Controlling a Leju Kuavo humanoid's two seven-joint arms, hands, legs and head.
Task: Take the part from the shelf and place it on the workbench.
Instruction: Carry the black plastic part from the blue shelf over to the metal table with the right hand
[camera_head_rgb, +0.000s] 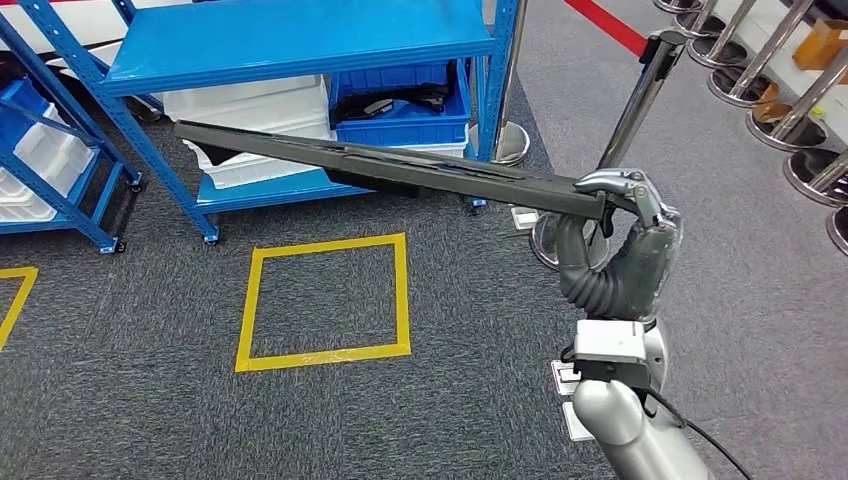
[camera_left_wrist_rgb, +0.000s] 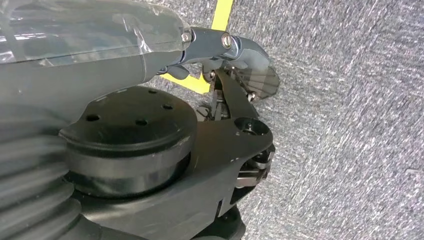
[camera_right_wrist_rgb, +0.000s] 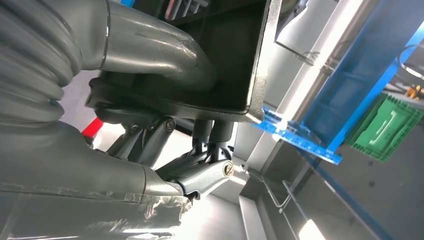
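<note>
In front of the blue shelf (camera_head_rgb: 300, 45) | right hand (camera_head_rgb: 625, 250) grips long black part (camera_head_rgb: 380, 165) by one end, clear of shelf, over carpet | left hand (camera_left_wrist_rgb: 150, 130) hangs, grip state unclear | part looks stiff, light, end-held so tip-heavy; mid-length hold steadier

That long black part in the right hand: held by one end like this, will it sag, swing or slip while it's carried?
The long black part runs straight from the right hand out to its free end with no visible droop, so it is probably stiff. Gripped at one end only, it may lever and twist in the fingers. Its free end reaches toward the blue shelf, so turning could clip it.
</note>
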